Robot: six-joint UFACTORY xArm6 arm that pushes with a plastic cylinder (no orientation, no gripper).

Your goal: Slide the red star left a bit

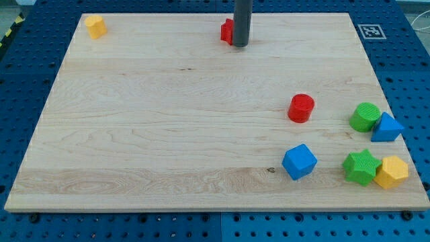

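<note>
The red star lies near the view's top edge of the wooden board, a little right of centre. The dark rod partly hides its right side. My tip rests on the board right against the star's right side, touching or nearly touching it. The star's shape is only partly visible behind the rod.
A yellow block sits at the top left corner. A red cylinder stands right of centre. At the lower right are a blue cube, a green cylinder, a blue triangular block, a green star and a yellow hexagonal block.
</note>
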